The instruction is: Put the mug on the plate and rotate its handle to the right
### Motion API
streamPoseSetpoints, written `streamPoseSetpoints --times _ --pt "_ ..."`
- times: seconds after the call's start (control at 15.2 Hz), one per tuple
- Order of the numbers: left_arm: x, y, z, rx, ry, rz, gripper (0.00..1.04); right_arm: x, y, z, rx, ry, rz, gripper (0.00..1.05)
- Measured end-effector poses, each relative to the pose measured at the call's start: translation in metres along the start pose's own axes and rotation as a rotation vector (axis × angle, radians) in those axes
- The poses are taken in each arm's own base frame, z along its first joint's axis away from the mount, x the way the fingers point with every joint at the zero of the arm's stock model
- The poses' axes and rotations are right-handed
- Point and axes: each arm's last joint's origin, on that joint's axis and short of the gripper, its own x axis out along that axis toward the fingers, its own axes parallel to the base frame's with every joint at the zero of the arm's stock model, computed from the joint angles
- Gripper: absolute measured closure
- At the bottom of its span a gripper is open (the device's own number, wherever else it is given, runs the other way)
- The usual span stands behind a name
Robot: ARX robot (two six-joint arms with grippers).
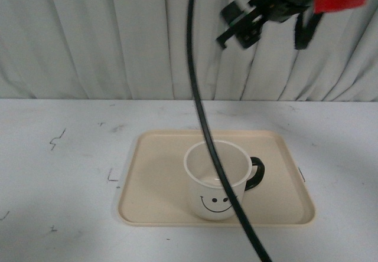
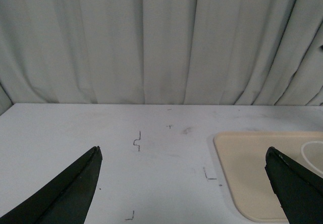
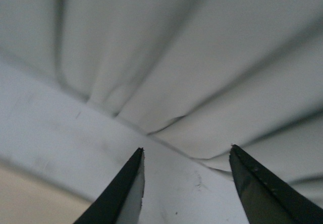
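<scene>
While the mug (image 1: pixel 216 180) stands upright on the plate (image 1: pixel 155 192), neither gripper is in contact with it. In the front view the mug sits near the middle of the plate, slightly toward the near rim, with its open mouth facing up and its interior bare. The handle (image 1: pixel 256 174) projects to the right side of the mug as the robot faces it. A black smiley face (image 1: pixel 215 202) on the mug wall faces the camera. The plate lies flat on the white table (image 1: pixel 59 173), which carries several small dark marks. A grey pleated curtain (image 1: pixel 106 38) closes off the far edge of the table.

The right gripper (image 1: pixel 239 27) is a short way above the table, well apart from the mug, against the curtain in the upper right of the front view. In the right wrist view its fingers (image 3: pixel 126 193) stand apart with nothing between them; only curtain and table show through the gap. A black cable (image 1: pixel 196 97) hangs down across the front view and passes in front of the mug.

The left gripper (image 2: pixel 184 183) does not appear in the front view. In the left wrist view its fingers (image 2: pixel 65 193) are spread wide and empty, hovering over bare table beside the plate's left end (image 2: pixel 242 158).
</scene>
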Motion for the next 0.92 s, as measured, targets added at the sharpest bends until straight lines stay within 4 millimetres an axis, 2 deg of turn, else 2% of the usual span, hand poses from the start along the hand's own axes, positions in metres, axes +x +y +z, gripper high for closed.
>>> streamPoseSetpoints --times 0.07,0.13,0.2,0.26,0.39,0.52,0.66,0.79,0.92 --pt "0.000 0.000 0.000 0.000 -0.002 0.000 0.07 -0.039 -0.022 -0.029 0.303 -0.192 -0.196 0.67" --pt "0.000 0.000 0.000 0.000 -0.002 -0.001 0.07 -0.074 -0.033 -0.067 0.458 -0.315 -0.267 0.83" --pt "0.000 0.000 0.000 0.000 -0.002 -0.002 0.07 -0.092 -0.031 -0.093 0.499 -0.335 -0.284 0.94" --pt "0.000 0.000 0.000 0.000 -0.002 -0.002 0.07 -0.106 -0.024 -0.111 0.515 -0.333 -0.266 1.03" --pt "0.000 0.000 0.000 0.000 -0.002 -0.002 0.07 -0.136 -0.016 -0.136 0.523 -0.324 -0.219 1.03" --pt "0.000 0.000 0.000 0.000 -0.002 -0.002 0.07 -0.164 -0.020 -0.153 0.535 -0.334 -0.239 1.03" --pt "0.000 0.000 0.000 0.000 -0.002 -0.002 0.07 -0.191 -0.016 -0.174 0.537 -0.311 -0.232 1.03" --pt "0.000 0.000 0.000 0.000 -0.002 -0.002 0.07 -0.206 -0.013 -0.185 0.536 -0.345 -0.235 1.03" --pt "0.000 0.000 0.000 0.000 -0.002 -0.002 0.07 -0.216 -0.008 -0.199 0.538 -0.286 -0.225 1.03"
